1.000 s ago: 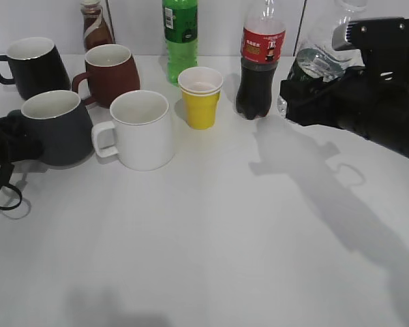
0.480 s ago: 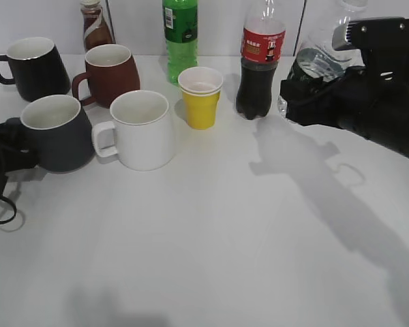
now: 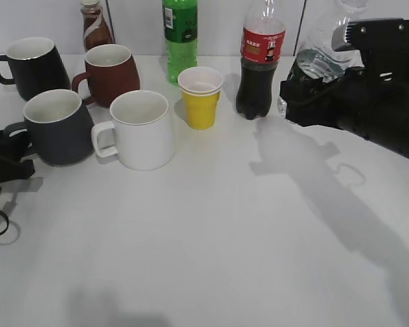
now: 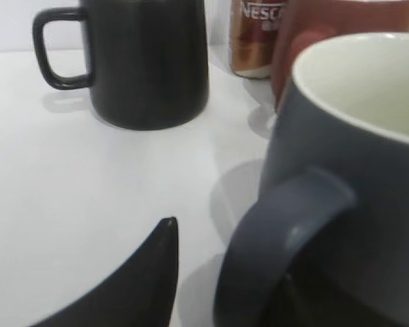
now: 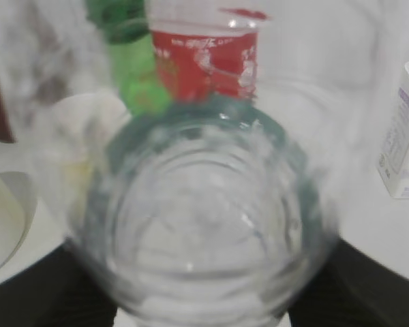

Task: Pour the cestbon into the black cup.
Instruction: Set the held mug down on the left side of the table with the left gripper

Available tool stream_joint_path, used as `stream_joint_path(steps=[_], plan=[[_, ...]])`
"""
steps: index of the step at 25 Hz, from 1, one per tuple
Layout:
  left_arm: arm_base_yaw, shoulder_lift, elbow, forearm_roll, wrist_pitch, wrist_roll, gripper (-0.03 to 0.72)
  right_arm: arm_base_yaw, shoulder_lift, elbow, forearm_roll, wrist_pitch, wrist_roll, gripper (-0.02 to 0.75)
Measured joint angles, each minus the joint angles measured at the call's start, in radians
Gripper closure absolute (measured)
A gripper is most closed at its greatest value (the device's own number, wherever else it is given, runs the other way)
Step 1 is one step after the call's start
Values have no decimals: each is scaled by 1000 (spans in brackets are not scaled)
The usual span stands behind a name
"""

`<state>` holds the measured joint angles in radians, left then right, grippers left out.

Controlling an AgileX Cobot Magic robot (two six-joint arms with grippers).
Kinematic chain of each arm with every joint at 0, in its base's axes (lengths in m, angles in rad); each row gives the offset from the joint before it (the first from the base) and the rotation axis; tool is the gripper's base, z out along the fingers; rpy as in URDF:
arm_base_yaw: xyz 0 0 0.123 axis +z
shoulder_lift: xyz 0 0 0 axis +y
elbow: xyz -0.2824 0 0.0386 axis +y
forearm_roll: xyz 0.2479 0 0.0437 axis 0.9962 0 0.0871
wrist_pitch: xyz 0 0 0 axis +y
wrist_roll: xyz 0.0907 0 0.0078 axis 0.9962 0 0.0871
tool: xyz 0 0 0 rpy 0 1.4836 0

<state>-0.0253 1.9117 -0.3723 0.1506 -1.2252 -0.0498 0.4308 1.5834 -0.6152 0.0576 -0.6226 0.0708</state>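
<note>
At far right, cestbon (image 3: 318,58) gripped in right pincer (image 3: 307,95), left pincer (image 3: 10,146) spread beside black cup (image 3: 58,126) handle

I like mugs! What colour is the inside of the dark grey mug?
White inside the dark grey mug; the exterior view shows it best.

1. The black cup (image 3: 56,127) sat at the left of the table (image 3: 211,245), just left of the white mug (image 3: 142,129).
2. Behind those two were another mug (image 3: 34,66) at far left and one more mug (image 3: 111,73) next to it.
3. The paper cup (image 3: 201,97) stood mid-table, with the soda bottle (image 3: 180,37) behind it and the cola bottle (image 3: 260,61) to its right.
4. The cestbon (image 3: 320,58) was far right, in the right gripper (image 3: 307,95).
5. The left gripper (image 3: 3,153) lay just left of the black cup's handle.
</note>
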Motion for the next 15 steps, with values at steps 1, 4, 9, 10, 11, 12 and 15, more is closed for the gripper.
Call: stream_joint_path(steps=[1,4,9,10,11,12,15], plan=[[0,-6,2,0,4,0,413,0,0,0,0,0,0,279],[0,-27,6,6,16,0,408,0,0,0,0,0,0,279],[0,-45,15,23,19,0,401,0,1,0,0,-2,0,279],[0,-45,21,26,19,0,400,0,2,0,0,-3,0,279],[0,-47,30,30,19,0,400,0,7,0,0,-4,0,279],[0,-49,37,38,19,0,400,0,14,0,0,-7,0,279],[0,-64,52,49,19,0,398,0,36,0,0,-8,0,279]])
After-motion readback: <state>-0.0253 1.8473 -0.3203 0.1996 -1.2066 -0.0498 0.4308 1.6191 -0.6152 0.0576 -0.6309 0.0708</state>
